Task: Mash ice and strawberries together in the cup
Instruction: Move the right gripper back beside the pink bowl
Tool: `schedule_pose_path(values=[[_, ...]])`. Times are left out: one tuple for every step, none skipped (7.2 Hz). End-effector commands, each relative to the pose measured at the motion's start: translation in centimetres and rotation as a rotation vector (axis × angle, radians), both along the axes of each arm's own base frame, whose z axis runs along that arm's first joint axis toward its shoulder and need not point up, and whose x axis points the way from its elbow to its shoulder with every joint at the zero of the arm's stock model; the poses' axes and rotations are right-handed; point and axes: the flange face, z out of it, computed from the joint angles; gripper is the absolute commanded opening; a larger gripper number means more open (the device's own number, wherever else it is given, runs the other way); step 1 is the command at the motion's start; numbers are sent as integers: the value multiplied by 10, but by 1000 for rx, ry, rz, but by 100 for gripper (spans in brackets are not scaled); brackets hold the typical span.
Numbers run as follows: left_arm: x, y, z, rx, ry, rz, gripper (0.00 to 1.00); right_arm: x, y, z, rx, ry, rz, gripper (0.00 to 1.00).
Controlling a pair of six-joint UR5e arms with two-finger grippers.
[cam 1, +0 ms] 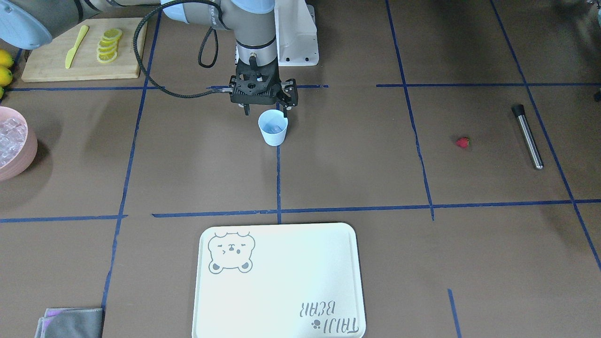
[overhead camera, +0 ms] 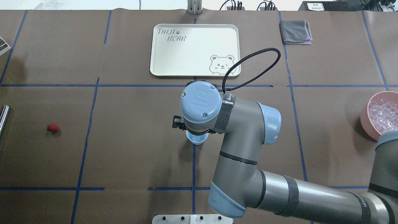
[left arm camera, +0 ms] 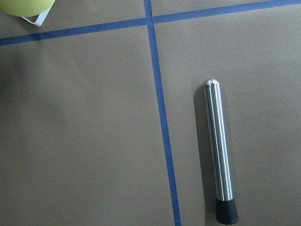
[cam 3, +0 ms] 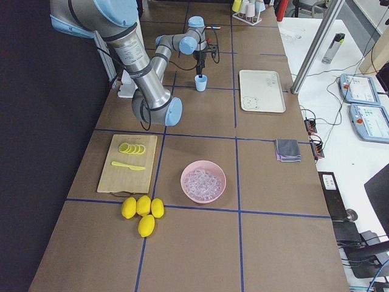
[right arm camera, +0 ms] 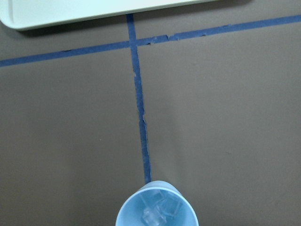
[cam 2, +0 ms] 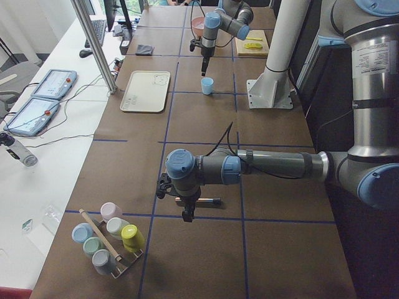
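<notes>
Where the desk [overhead camera: 130,155] runs out at the left edge of the overhead view, a steel muddler [overhead camera: 3,119] with a black tip lies flat beside a blue tape line. The left tool [cam 2: 185,215] hangs over it. It shows only in the side camera, so I cannot tell whether its fingers are apart or together.

Near the muddler, to its right, the strawberry [overhead camera: 53,127] lies alone on the brown surface, well apart from the cup [overhead camera: 196,140].

The cup stands upright at the middle of the desk, on a tape line, with a few ice cubes [right arm camera: 157,214] inside it. The right tool [cam 1: 265,111] hangs close over the cup, pointing down. Its fingers are spread apart with nothing between them, and the grey arm hides most of the cup from overhead.

Beyond the cup, on the side away from the robot, sits a cream tray [overhead camera: 192,49] printed with a bear and the words "TAIJI BEAR". To the right of the tray lies a folded grey cloth [overhead camera: 294,31].

Further right, a pink bowl [overhead camera: 367,119] holds a heap of ice [overhead camera: 385,113]. Past the bowl, the right side camera shows a wooden cutting board [cam 3: 121,179] carrying a row of lemon slices [cam 3: 132,148] and a yellow knife [cam 3: 127,165]. Four whole lemons [cam 3: 143,210] sit just beside the board.
</notes>
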Motion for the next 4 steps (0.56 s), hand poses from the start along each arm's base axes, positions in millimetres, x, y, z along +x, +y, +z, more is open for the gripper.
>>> schedule_pose_path(values=[[1,-2,-2,4,-3,0,100,82,-61,31,30,-5,-53,99],[1,-9,-9,14,-4,-3,100,127,-95,61,54,16,-88,99],[3,-27,-25,44,1,-6,100,175,-124,90,102,35,-134,99],[3,-30,-30,61,8,-3,100,225,-146,121,141,42,-192,99]])
